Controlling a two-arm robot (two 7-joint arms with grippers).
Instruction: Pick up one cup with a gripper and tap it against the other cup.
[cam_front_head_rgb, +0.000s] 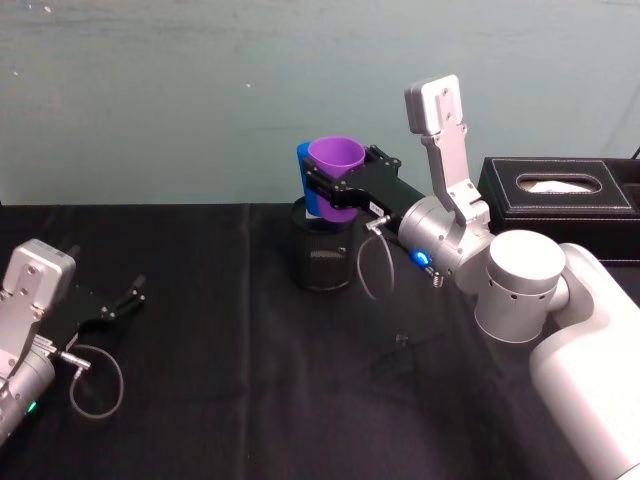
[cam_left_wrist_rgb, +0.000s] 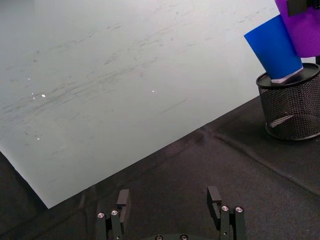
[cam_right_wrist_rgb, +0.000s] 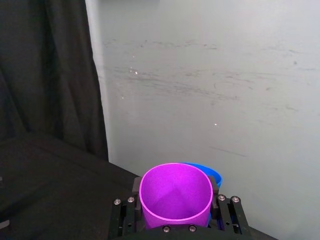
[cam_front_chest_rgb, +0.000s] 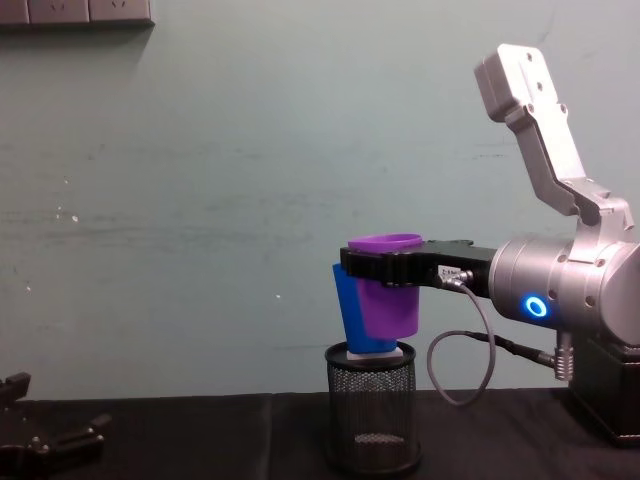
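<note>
Left gripper sits low at the near left of the tabletop, jaws released with a clear gap between the two fingers (nothing in them). It is well apart from the cups, and its cable loops on the black cloth beside it.

Centre, toward the back: a black mesh pen holder stands upright on the tabletop. The blue cup sits on top of it, base down above the mesh, mouth up and tilted so its top leans toward the robot's left. In the left wrist view a white bit shows at the cup's base, too small to identify.

The purple cup is off the tabletop, held upright above the holder's right side, rim up. Its side is against the blue cup's right side. They look to be touching in the chest and left wrist views, though the exact contact is hard to confirm.

Right gripper reaches in level from the right, jaws clenched on the purple cup just under its rim, one finger on each side. The blue ring on the silver arm is lit.

Far right at the back is a black tissue box, well apart from the cups.
</note>
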